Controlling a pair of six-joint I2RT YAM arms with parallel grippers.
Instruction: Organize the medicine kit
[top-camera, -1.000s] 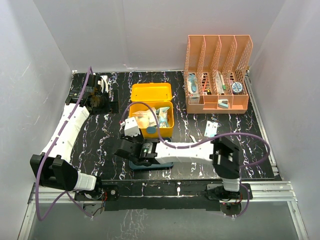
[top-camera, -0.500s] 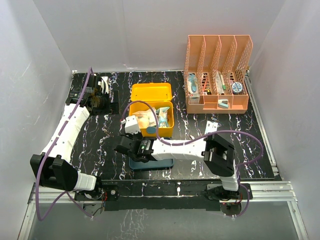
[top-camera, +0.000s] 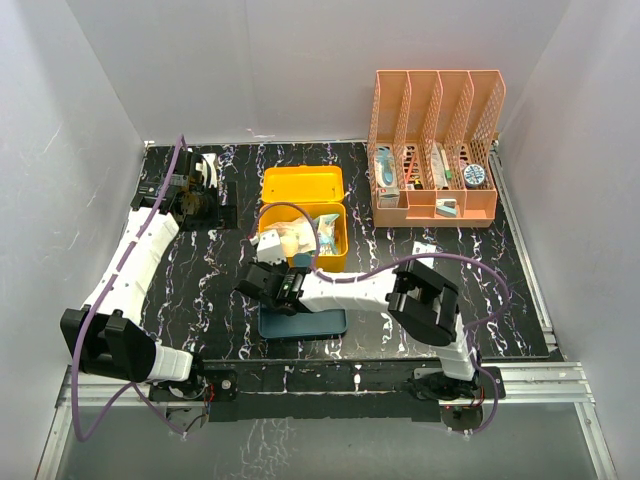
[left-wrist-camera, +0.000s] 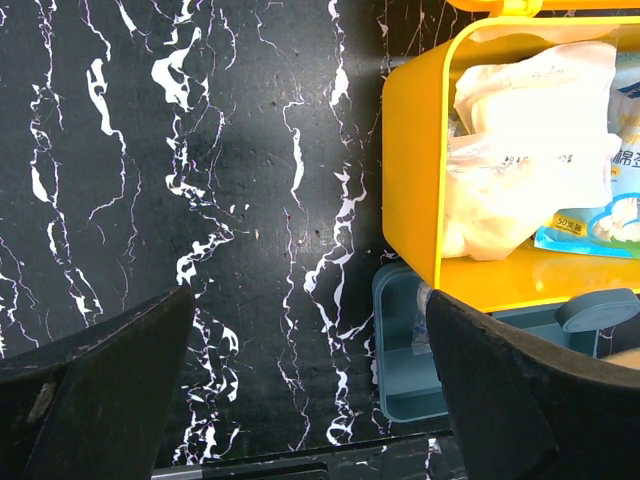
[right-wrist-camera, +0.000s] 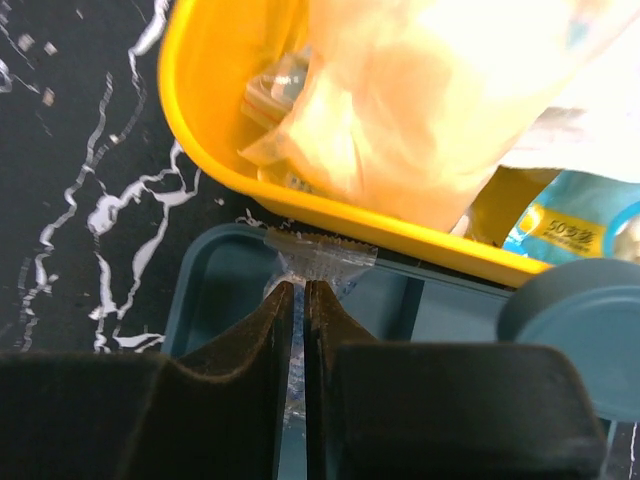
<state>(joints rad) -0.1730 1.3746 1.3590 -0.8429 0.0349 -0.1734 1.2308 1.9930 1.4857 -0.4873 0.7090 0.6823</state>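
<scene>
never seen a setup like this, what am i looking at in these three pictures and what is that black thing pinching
These are two robot arms bolted to the near edge of a black marbled table. The wide picture looks down from above and behind them. The other two come from a camera on each wrist, so the dark shapes at the bottom are that arm's own claw. On the table stand a yellow medicine kit with its lid up and packets inside, a teal tray in front of it, and an orange mesh rack. The right claw is nearly shut, holding nothing yet, above a thin clear packet in the tray. The left claw hangs open, holding nothing.
</scene>
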